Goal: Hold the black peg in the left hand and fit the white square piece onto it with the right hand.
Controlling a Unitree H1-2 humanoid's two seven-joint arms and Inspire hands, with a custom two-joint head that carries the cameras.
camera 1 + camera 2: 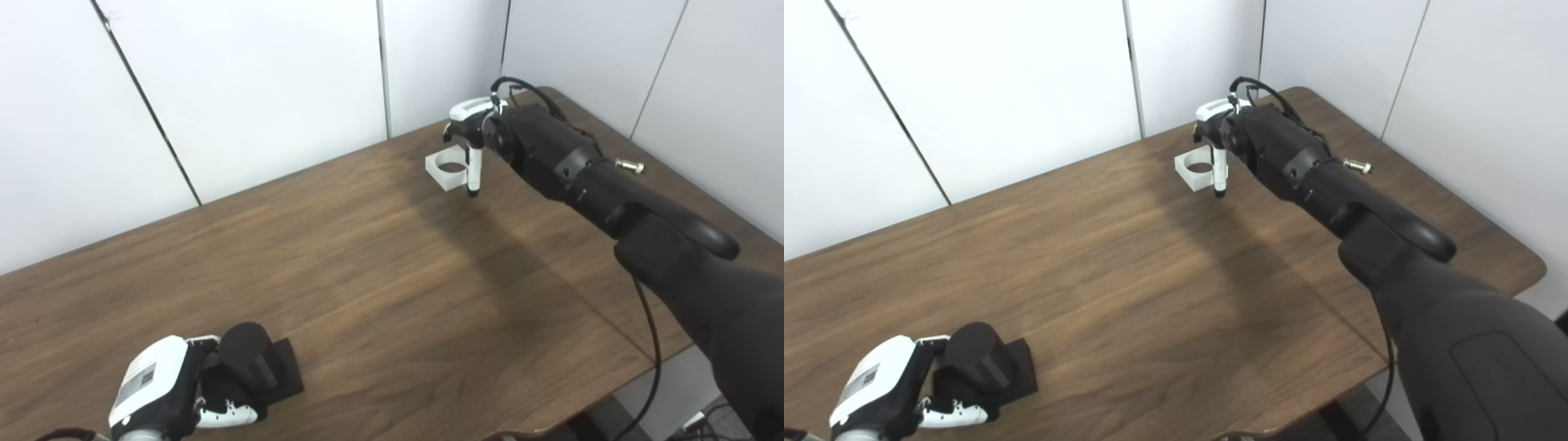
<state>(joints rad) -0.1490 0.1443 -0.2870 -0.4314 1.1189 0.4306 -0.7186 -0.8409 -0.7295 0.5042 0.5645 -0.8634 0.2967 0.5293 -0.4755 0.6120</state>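
At the near left edge of the wooden table, the left hand wraps its fingers around the black peg, which stands upright on its square base. Far across, the right hand reaches over the white square piece (a round hole through its middle); one finger points down beside it, and whether anything is gripped is hard to tell.

The table is bare wood between the black peg at 7 o'clock and the white square piece at 1 o'clock. Only the right hand stands over the piece, one finger pointing down just beside it. The left hand blocks the peg's near left side.
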